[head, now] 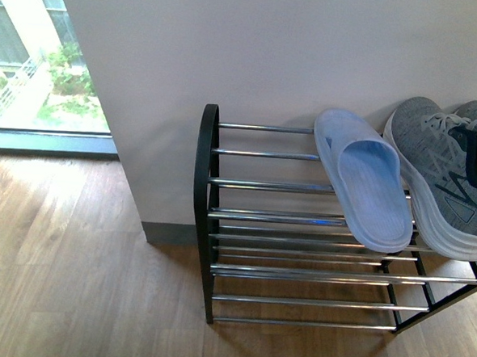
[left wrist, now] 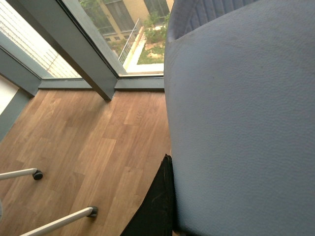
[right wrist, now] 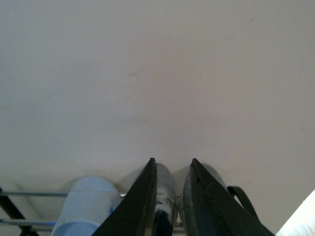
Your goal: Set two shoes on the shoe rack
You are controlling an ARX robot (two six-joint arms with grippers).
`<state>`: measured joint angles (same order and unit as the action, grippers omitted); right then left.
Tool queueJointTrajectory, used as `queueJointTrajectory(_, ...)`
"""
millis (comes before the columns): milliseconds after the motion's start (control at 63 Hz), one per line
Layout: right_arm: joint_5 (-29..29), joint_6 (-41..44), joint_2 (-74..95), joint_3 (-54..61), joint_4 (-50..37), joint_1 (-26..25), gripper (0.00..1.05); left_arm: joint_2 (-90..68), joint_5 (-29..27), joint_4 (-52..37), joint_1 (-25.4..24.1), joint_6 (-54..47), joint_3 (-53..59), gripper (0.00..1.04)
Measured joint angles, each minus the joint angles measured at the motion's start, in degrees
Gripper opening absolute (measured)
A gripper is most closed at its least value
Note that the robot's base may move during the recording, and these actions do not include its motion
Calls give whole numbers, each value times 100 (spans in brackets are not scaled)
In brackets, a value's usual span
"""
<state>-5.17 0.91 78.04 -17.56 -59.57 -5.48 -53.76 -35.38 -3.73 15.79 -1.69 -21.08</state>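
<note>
- Wood floor (head: 70, 281) fills the near part of front view; neither arm shows there.
- Shoe rack (head: 203, 217) stands on that floor against a pale wall (head: 254, 50): black frame, chrome rod shelves, several tiers.
- Pale blue slide (head: 363, 180) lies on top tier, sole down, toe twd the wall, heel end overhanging the front rods a bit.
- Grey sneaker (head: 437, 170) sits just beside it on the right, same tier, white sole edge touching or nearly touching the slide; navy lining visible at the opening; partly cut by frame edge.
- Lower tiers visible through the rods, nothing seen on them.
- Window (head: 35, 53) far left, greenery outside.
- Right gripper (right wrist: 171, 169): two dark jaws apart w/ a narrow gap, nothing between them; sneaker and slide on the rack seen beyond, wall behind.
- Left wrist view: a big pale blue-grey textured surface (left wrist: 241, 123) blocks most of it; left jaws not clearly seen, can't tell their state. Floor, window frame and two white legs w/ castors (left wrist: 37, 174) behind.
</note>
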Motion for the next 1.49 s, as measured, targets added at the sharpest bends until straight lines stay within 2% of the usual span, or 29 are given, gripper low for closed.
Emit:
queueJointTrajectory(32,22,2,-120,107,4,28,1,0,0,0,0,2,0,2)
queueJointTrajectory(222,133,-26,-817,605,175,153,1,0,0,0,0,2,0,2)
queueJointTrajectory(254,420,-28,-876,756,70,299,1,0,0,0,0,0,0,2)
queueJointTrajectory(365,470,-28,-1045,1064,-24,494,1,0,2,0,2,0,0,2)
queueJointTrajectory(889,514,-28,-3307,1639,1661,527,1,0,-2,0,0,2,0,2)
queueJointTrajectory(1493,516,-31,-5427,1648,3587,527,1,0,0,0,0,2,0,2)
